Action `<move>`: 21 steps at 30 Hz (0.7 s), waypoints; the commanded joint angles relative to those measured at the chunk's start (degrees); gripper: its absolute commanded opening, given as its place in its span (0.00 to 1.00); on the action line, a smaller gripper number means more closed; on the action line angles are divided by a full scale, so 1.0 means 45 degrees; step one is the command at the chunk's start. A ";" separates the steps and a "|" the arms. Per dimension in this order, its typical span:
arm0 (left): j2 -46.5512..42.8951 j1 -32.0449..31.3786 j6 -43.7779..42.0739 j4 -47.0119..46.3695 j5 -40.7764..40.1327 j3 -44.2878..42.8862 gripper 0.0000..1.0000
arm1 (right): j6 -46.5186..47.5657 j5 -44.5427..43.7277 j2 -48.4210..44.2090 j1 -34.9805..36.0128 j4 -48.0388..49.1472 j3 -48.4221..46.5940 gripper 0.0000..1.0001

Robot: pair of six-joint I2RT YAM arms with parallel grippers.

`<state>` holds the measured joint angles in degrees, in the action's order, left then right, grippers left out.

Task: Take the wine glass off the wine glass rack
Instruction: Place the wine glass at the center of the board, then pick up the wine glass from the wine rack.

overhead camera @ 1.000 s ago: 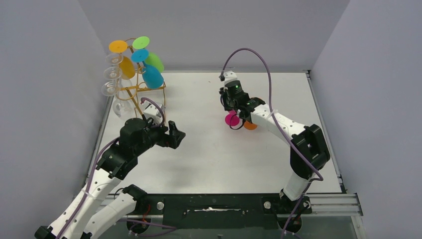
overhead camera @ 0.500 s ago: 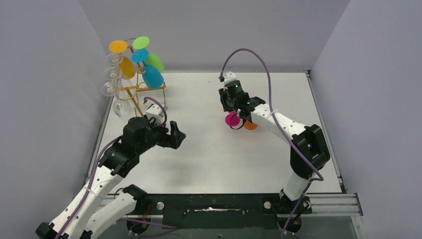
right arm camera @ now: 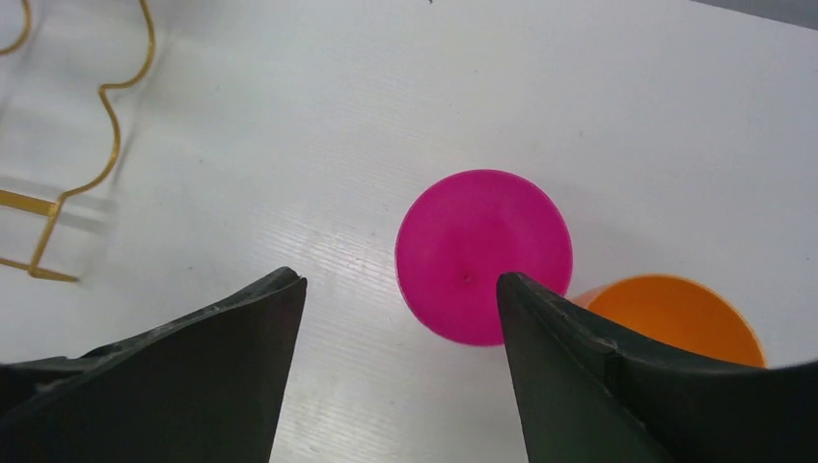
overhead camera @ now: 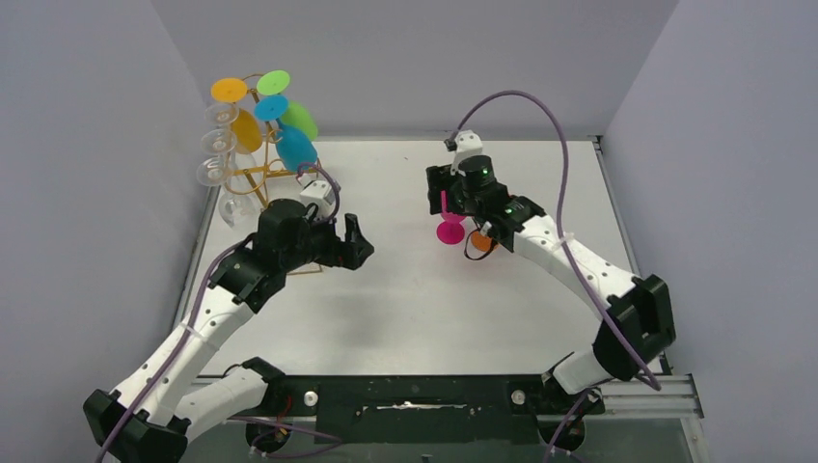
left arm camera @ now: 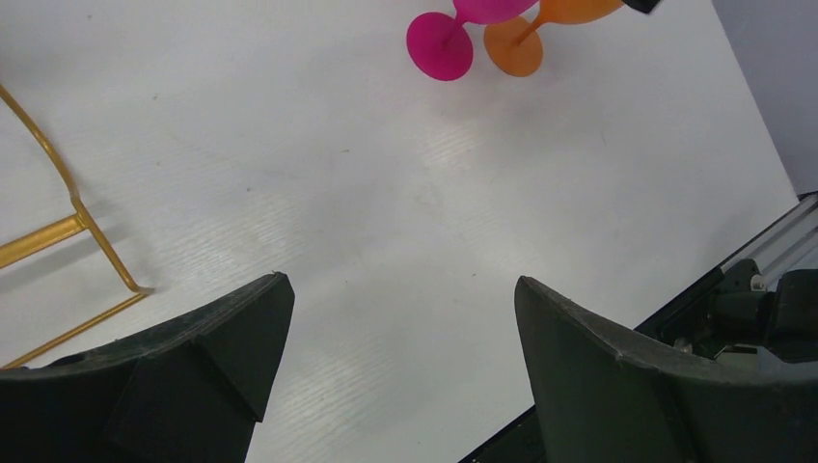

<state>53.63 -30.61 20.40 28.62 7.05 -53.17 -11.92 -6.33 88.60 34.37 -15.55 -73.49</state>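
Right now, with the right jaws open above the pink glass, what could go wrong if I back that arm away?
1. The right gripper has its jaws open above the pink glass, and the orange glass stands right beside it: a sideways pull could knock one into the other.
2. The left gripper hangs open close to the wine glass rack, which holds the blue glass and others: a bump could shake them loose.

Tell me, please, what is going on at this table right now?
The right gripper hangs open over a pink wine glass standing on the table beside an orange wine glass. The left gripper, also open and empty, hovers near the base of the wine glass rack, where a blue wine glass and several others hang upside down.
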 commanded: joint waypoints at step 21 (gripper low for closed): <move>0.4786 0.7178 0.0921 0.0038 0.5237 -0.9551 0.87 | -0.6244 0.1333 -0.7928 -0.0188 0.4436 0.5528 0.98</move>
<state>74.43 -0.32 23.16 32.14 26.68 -90.76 -38.70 -2.07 57.69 34.06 -5.85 -52.12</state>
